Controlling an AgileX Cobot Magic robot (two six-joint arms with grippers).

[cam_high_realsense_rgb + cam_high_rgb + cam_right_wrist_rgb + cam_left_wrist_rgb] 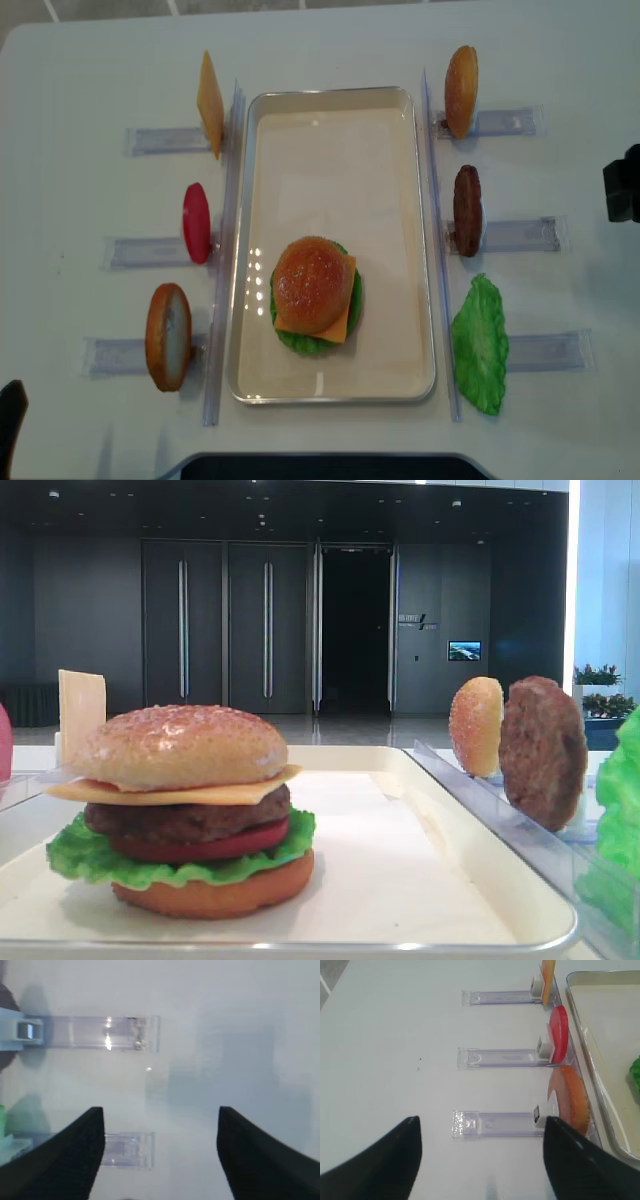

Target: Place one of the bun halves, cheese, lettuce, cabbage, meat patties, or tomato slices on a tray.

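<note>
One assembled burger sits on the tray (420, 230), toward its near end: a seeded bun top (313, 284) lies on a cheese slice (343, 322), and the low side view shows below that a meat patty (185, 820), a tomato slice (205, 847), a lettuce leaf (85, 858) and a smooth bun base (215, 895), all stacked and touching. The tray lies in the middle of the white surface (560, 60), its far half bare. Along the tray's left edge, clear plastic racks (150, 140) hold spare pieces on edge: a second cheese slice (210, 104) near the far left corner, a second tomato slice (197, 223) at the middle, and a bun half (168, 336) near the near left corner. Along the right edge stand another bun half (461, 91) by the far corner, a second meat patty (467, 210) at the middle, and a second lettuce leaf (480, 345) by the near corner. The left gripper (480, 1157) hangs over the surface left of the tray, its jaws spread wide with nothing between them, off to the near left of the nearest rack and the bun half standing there. The right gripper (161, 1152) is over the surface on the right side, jaws likewise apart and holding nothing, with only rack ends and bare white surface beneath it. Neither gripper touches any food piece.
</note>
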